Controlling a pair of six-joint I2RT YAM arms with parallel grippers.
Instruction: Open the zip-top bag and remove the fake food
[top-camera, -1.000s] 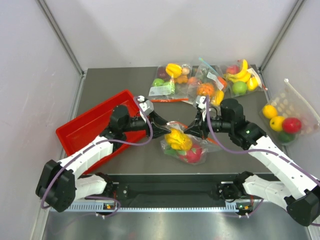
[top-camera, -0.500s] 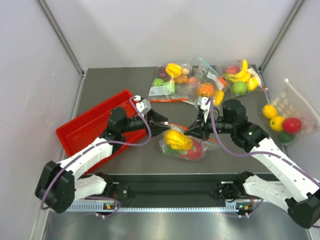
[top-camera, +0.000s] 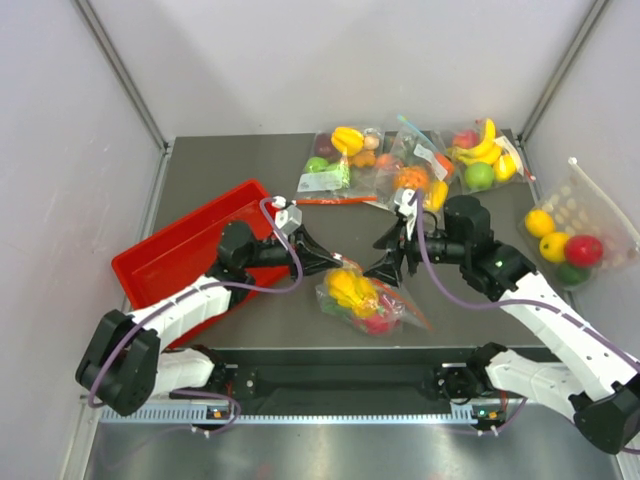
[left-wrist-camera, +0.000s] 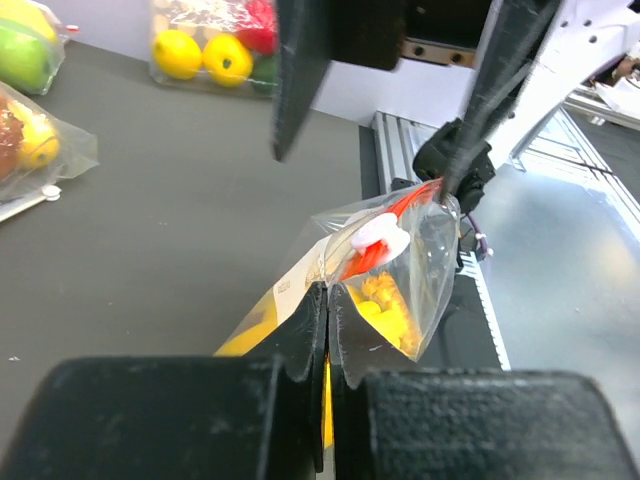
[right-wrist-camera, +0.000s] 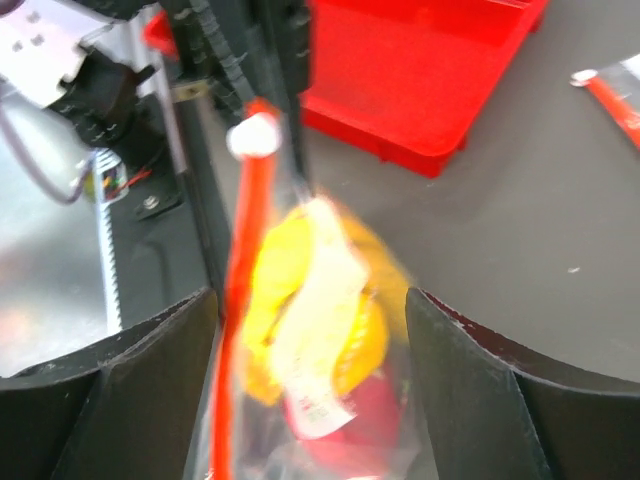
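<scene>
Currently the left gripper (left-wrist-camera: 327, 320) is pinched shut on a fold of the zip-top bag (left-wrist-camera: 425, 290), just below its red-orange zip strip (left-wrist-camera: 412, 202). The right gripper (right-wrist-camera: 305, 310) hangs with jaws wide apart either side of the mouth, clamping nothing. Opening looks to be the step in hand; next the right probably needs to close on the opposite lip or the white slider (right-wrist-camera: 252, 135) and pull. The fake food (top-camera: 355, 290), yellow and pink-red pieces, sits inside the bag between the arms. Beyond, other bags (top-camera: 340, 160) hold fruit; a red tray (top-camera: 165, 262) lies left.
</scene>
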